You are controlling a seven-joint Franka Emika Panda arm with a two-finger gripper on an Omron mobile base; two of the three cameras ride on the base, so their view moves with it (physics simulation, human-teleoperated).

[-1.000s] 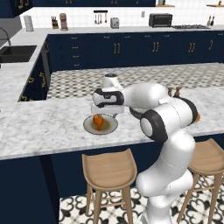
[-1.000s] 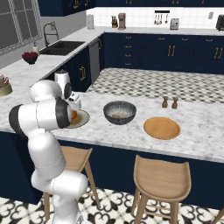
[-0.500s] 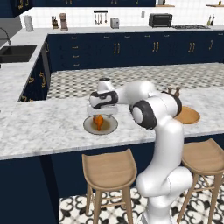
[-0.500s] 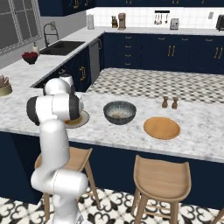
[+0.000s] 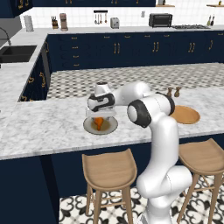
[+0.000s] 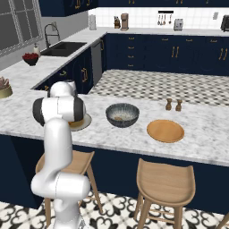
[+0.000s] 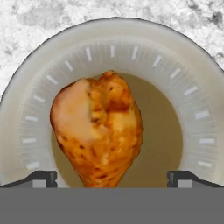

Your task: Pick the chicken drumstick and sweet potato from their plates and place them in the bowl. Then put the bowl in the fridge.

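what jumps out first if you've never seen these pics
The glossy orange drumstick fills the hand view, lying on a grey-green plate with the gripper open right over it, one of its fingers on each side. From the base views, the white arm bends low over that plate at the marble counter. To the plate's right sit a dark bowl and a wooden plate.

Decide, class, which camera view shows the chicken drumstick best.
The hand view: the chicken drumstick lies large and mostly unobstructed on its plate. The left base view shows a small orange patch beneath the gripper; the right base view hides it behind the arm.
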